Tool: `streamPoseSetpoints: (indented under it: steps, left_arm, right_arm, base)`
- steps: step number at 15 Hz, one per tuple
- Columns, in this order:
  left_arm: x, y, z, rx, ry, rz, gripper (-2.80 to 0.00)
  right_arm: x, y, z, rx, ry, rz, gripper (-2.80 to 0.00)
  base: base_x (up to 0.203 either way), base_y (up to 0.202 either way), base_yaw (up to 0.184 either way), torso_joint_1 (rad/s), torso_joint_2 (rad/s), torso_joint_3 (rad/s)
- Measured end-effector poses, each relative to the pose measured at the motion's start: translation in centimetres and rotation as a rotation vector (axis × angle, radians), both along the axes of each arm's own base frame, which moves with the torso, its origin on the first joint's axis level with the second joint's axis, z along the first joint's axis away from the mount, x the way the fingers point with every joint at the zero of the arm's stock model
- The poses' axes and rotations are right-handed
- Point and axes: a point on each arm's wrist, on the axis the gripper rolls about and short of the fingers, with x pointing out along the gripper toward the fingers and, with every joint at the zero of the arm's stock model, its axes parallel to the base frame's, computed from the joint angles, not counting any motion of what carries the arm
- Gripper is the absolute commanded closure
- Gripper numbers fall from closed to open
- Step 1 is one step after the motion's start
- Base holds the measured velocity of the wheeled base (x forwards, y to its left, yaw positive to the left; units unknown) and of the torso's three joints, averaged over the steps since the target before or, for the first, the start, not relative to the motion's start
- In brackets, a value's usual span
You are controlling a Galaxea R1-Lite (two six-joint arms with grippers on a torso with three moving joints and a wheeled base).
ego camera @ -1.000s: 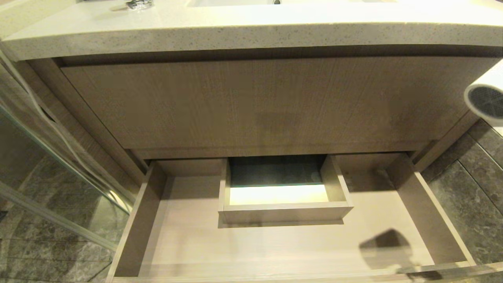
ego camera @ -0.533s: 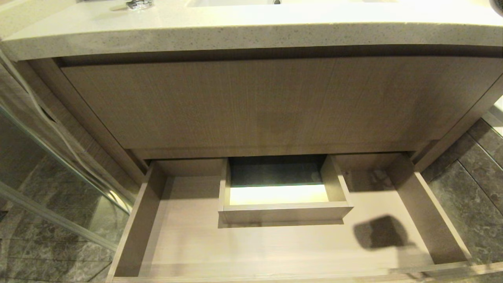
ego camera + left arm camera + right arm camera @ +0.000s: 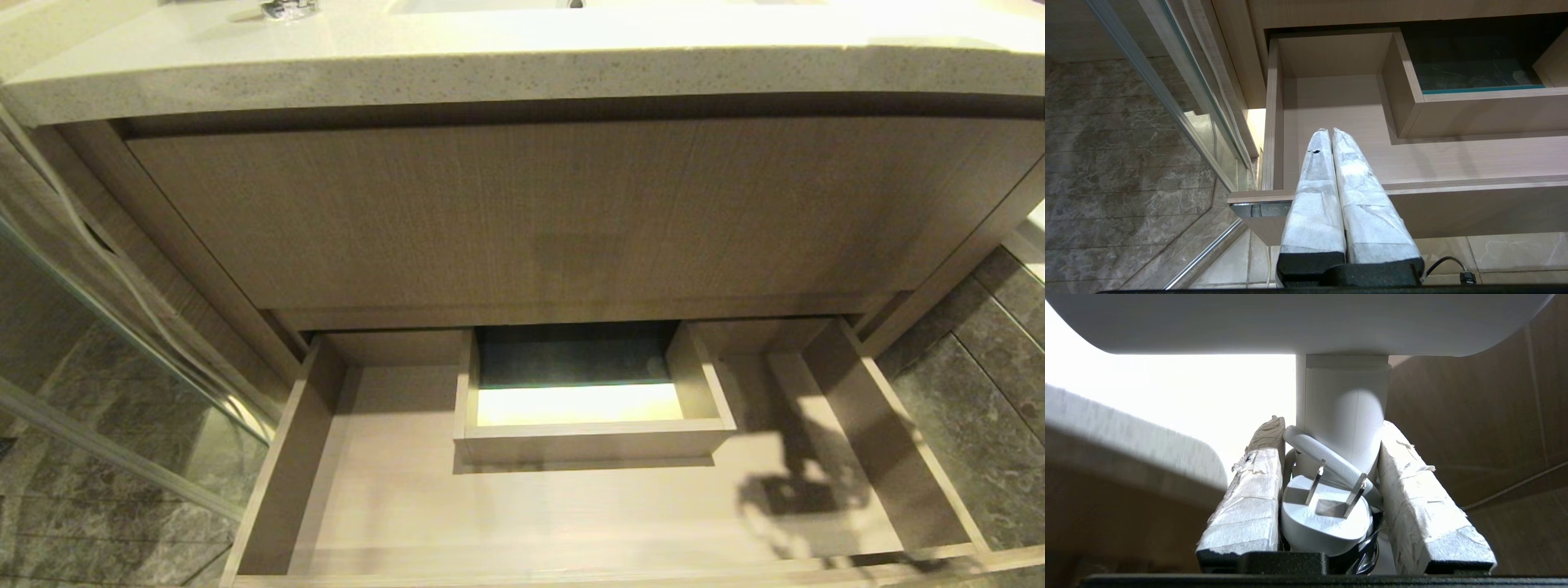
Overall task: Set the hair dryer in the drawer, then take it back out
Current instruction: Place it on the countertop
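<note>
The drawer [image 3: 392, 506] stands pulled open below the vanity, and its wood-grain floor is bare apart from a shadow at the right. The hair dryer [image 3: 1343, 412] shows only in the right wrist view, with its white body overhead and its handle running down between the fingers. My right gripper [image 3: 1331, 424] is shut on that handle, with the white plug [image 3: 1323, 522] and a loop of cord wedged between the fingers. Neither it nor the dryer is in the head view. My left gripper [image 3: 1329, 131] hangs shut and holds nothing, over the left front corner of the drawer [image 3: 1331, 106].
A boxed cutout [image 3: 592, 441] rises in the drawer's middle rear. Above the drawer are a taller wood-grain panel [image 3: 531, 212] and a speckled countertop [image 3: 490, 65]. A glass panel [image 3: 98, 327] stands at the left, with dark stone floor tiles [image 3: 980, 408] at the right.
The hair dryer's grey grille was at the head view's right edge a second ago, then rose to its top right corner and left that view. Its shadow on the drawer floor shifted.
</note>
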Motion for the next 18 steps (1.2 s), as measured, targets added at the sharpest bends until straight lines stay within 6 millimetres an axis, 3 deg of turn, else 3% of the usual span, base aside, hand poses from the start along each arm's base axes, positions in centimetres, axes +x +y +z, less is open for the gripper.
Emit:
streamPoseSetpoints:
  steps: [10, 18]
  left_arm:
    - [0.0, 0.0, 0.0, 0.000, 0.001, 0.000, 0.00]
    - [0.0, 0.0, 0.0, 0.000, 0.000, 0.000, 0.00]
  right_arm:
    - [6.9, 0.9, -1.6, -0.068, -0.089, 0.009, 0.00]
    - [8.8, 1.0, -2.9, -0.089, -0.046, 0.008, 0.00]
  base:
    - [0.000, 0.000, 0.000, 0.000, 0.00, 0.000]
    - [0.000, 0.000, 0.000, 0.000, 0.00, 0.000]
